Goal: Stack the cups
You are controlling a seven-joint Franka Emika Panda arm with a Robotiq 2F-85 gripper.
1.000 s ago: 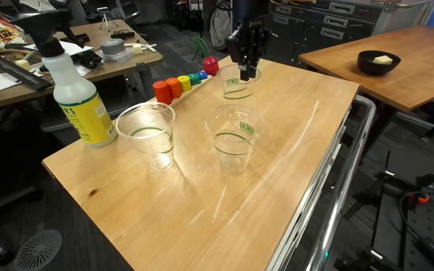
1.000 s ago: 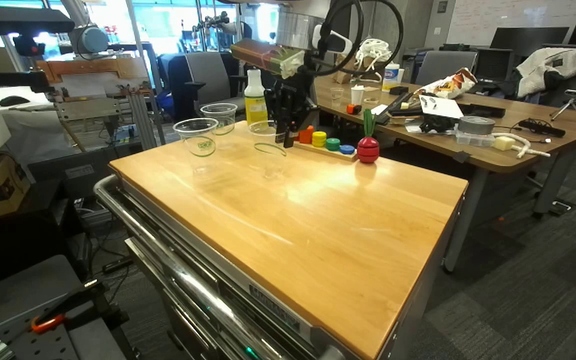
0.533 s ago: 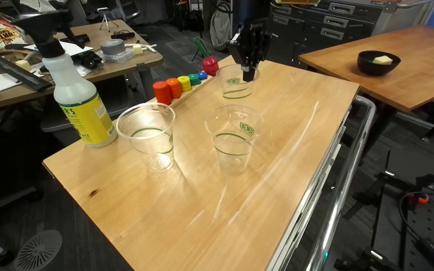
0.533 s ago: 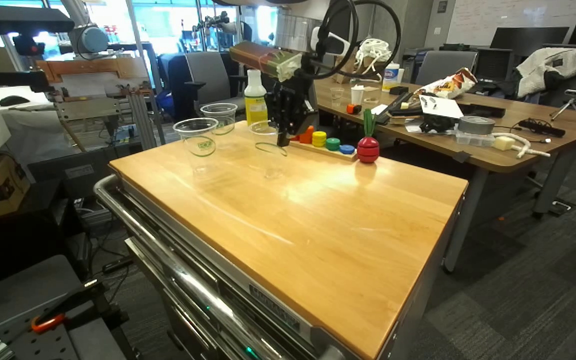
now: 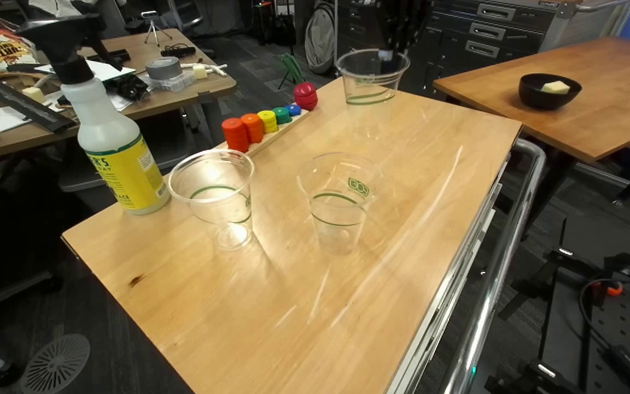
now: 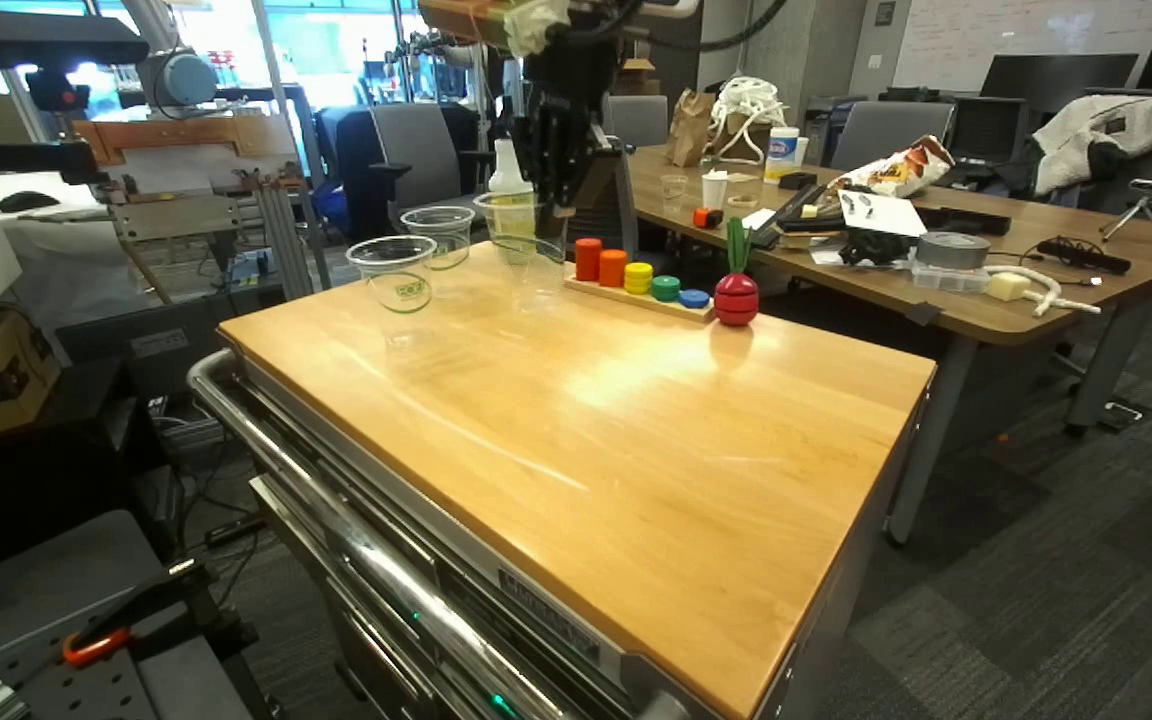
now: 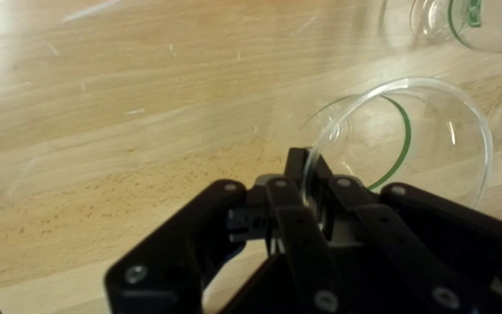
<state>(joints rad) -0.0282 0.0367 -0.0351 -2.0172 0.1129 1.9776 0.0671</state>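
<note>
Over the tabletop [image 6: 656,440] hangs the gripper [image 7: 308,171]—cup [image 5: 372,87] pinched.

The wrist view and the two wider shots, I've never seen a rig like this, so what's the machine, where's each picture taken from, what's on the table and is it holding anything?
The machine is a robot arm, mostly out of view, ending in a black pinching hand. The wrist view comes from a camera on the arm, looking past that hand. Both exterior views come from cameras standing outside the robot. The hand is closed on the rim of one clear plastic cup. A second clear cup and a third clear cup stand upright on the wooden tabletop, with a spray bottle, a row of colourful blocks and a round red thing.
</note>
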